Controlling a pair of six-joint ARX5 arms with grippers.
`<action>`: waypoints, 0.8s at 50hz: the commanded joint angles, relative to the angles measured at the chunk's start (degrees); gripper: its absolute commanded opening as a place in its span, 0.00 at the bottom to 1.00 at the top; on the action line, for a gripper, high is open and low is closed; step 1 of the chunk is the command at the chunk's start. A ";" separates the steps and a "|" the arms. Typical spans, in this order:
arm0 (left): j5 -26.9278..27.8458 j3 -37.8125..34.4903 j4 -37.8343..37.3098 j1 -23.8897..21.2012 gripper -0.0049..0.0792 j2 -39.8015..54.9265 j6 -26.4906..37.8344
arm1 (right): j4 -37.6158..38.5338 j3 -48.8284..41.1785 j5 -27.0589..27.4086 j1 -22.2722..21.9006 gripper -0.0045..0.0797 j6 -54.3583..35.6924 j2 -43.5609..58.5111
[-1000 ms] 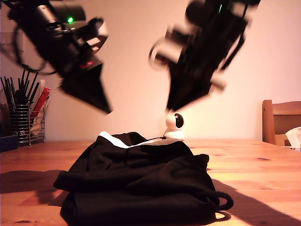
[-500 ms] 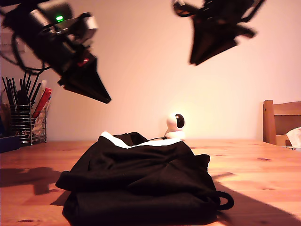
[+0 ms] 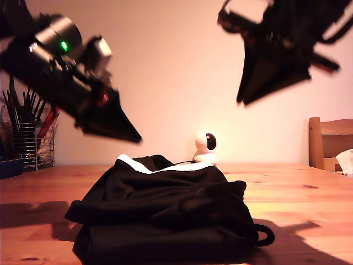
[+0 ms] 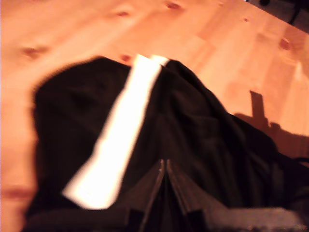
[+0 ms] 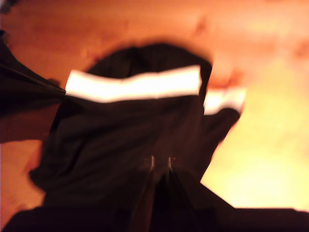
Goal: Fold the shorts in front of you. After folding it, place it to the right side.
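The black shorts (image 3: 165, 215) lie folded in a bundle on the wooden table (image 3: 309, 199), a white band (image 3: 132, 164) showing along the far edge and a drawstring loop (image 3: 265, 234) at the exterior view's right. My first gripper (image 3: 137, 137) hovers shut just above the shorts' far edge on the exterior view's left; its wrist view shows the shut tips (image 4: 162, 164) over black cloth (image 4: 203, 135). My second gripper (image 3: 241, 101) hangs shut and higher, at the exterior view's upper right, looking down on the shorts (image 5: 125, 140) past its tips (image 5: 160, 162). Neither touches the cloth.
A small white camera (image 3: 206, 148) stands on the table behind the shorts. A wire holder of dark utensils (image 3: 25, 138) sits at the exterior view's left edge. A wooden chair (image 3: 330, 142) and a white tissue (image 3: 345, 160) are at that view's right edge.
The first gripper has dropped and shifted towards the shorts. The second gripper rose away from the shorts and swung to the exterior view's right. The shorts have not moved.
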 commanded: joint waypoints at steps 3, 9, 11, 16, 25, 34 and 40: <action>-2.08 -2.71 0.59 -2.84 0.03 -1.16 -0.02 | -2.34 -1.05 -2.23 0.83 0.14 5.57 0.09; -5.86 -3.96 -0.55 -5.70 0.03 -1.16 -0.13 | -6.62 -1.05 -4.13 0.81 0.16 9.66 0.33; -7.30 -4.00 -1.77 -6.47 0.03 -1.16 -0.55 | -8.24 -1.05 -4.92 0.76 0.20 10.40 0.74; -9.55 -4.00 -5.03 -7.43 0.03 -1.16 -1.75 | -10.10 -1.05 -8.39 0.76 0.38 11.61 2.38; -11.10 -4.02 -9.07 -7.69 0.03 -1.14 -4.57 | -10.05 -1.05 -15.10 0.76 0.54 12.70 7.08; -11.13 -4.02 -12.11 -7.74 0.03 -1.14 -4.55 | -9.35 -1.05 -20.41 0.76 0.60 12.11 12.59; -11.08 -4.02 -12.50 -7.76 0.03 -1.14 -4.55 | -7.98 -1.03 -21.24 0.76 0.60 11.80 14.58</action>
